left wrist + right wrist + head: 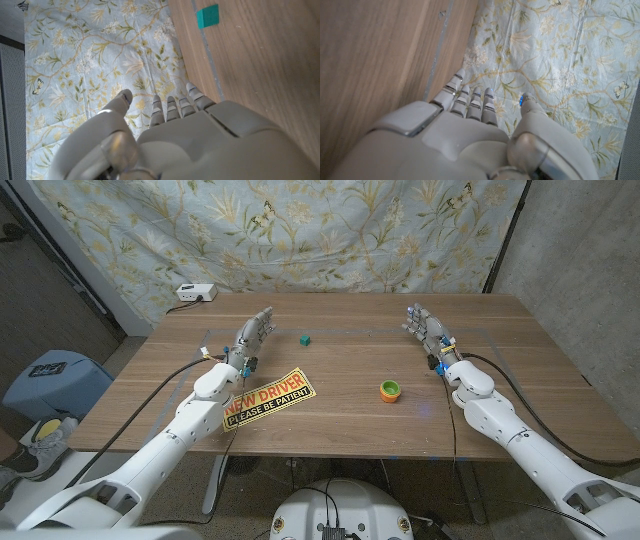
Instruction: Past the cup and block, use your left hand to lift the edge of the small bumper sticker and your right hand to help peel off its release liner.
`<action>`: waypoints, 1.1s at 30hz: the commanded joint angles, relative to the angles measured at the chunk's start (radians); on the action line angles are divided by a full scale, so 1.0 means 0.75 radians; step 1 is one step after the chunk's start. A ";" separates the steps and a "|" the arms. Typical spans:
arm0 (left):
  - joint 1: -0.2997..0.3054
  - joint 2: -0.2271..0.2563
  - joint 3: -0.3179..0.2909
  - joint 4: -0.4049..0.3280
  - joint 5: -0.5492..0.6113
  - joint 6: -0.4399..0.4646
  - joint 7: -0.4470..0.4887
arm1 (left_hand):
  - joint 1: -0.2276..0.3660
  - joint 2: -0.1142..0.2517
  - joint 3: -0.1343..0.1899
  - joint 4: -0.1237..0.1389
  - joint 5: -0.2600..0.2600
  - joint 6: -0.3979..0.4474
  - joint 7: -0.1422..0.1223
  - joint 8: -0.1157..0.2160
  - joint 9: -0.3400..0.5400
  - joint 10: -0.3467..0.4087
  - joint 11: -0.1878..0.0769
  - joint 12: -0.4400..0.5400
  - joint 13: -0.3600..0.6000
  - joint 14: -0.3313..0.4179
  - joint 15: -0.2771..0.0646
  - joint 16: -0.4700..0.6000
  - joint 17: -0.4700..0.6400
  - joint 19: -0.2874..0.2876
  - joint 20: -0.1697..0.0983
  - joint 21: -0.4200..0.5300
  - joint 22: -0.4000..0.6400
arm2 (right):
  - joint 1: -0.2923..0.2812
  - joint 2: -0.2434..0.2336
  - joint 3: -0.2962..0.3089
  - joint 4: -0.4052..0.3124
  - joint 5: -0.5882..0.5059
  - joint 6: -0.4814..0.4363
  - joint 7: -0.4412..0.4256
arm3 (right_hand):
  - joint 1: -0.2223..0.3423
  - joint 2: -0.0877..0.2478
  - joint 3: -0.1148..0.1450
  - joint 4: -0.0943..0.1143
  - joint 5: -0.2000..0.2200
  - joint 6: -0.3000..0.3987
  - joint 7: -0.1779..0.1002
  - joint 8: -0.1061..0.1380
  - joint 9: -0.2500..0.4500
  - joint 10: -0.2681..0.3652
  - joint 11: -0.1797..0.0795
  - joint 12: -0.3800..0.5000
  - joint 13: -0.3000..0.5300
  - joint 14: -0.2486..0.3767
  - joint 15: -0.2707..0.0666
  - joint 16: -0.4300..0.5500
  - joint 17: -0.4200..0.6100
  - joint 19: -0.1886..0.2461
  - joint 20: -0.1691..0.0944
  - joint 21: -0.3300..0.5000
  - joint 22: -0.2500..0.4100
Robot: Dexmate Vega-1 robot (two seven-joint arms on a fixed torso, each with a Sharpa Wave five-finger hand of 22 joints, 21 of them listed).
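Nearest the robot: small bumper sticker (267, 396) flat on the bench (350, 430), yellow and black, long axis running diagonally, near end tucked under the left forearm, far end pointing up toward the bench's middle. Lies back from the left hand (254, 337), toward the robot, so reaching an edge probably means drawing that hand back and down. Much nearer the left arm than the right; far end looks the freer edge to lift.

Next out, well right of the sticker: orange-and-green cup (389, 390), between sticker and right arm, likely in the right hand's crossing path.

Farther: green block (305, 338), just beside the left hand, apart from it.

Farthest: left hand and right hand (428, 330), both holding nothing, fingers extended toward the floral curtain (300, 230).
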 commanded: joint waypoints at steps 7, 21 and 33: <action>0.044 0.114 -0.004 -0.168 -0.006 0.112 -0.029 | 0.038 -0.029 0.004 -0.049 0.015 0.026 0.020 0.010 0.000 0.049 0.003 0.016 0.004 0.037 0.014 0.012 0.001 0.038 0.004 0.000 0.001 | -0.047 -0.011 0.009 -0.059 -0.011 0.009 -0.041 | 0.015 -0.001 0.012 -0.009 0.010 0.012 0.003 0.006 0.004 0.010 0.001 0.005 0.005 0.009 -0.001 0.008 0.002 0.004 0.001 0.005 0.005; 0.062 0.213 -0.005 -0.273 -0.013 0.180 -0.098 | 0.087 -0.064 -0.009 -0.138 0.045 0.057 0.039 0.014 0.000 0.093 -0.006 0.023 0.007 0.064 -0.003 0.007 0.002 0.066 0.003 -0.018 0.001 | -0.066 -0.016 0.009 -0.090 -0.033 0.022 -0.068 | 0.019 -0.002 0.014 -0.017 0.011 0.011 0.005 0.003 0.005 0.006 0.005 0.004 0.006 0.008 0.002 0.008 0.002 0.004 0.006 0.006 0.005; 0.071 0.337 -0.009 -0.394 0.066 0.231 -0.101 | 0.101 -0.082 -0.045 -0.160 0.066 0.223 0.077 0.058 0.010 0.091 0.004 0.017 0.013 0.082 0.018 0.004 0.005 0.081 0.010 -0.040 0.004 | -0.093 -0.015 0.011 -0.128 -0.056 0.037 -0.105 | 0.022 -0.004 0.016 -0.025 0.012 0.010 0.006 0.002 0.005 -0.007 0.011 0.000 0.006 0.002 0.004 0.007 0.001 0.002 0.006 0.005 0.005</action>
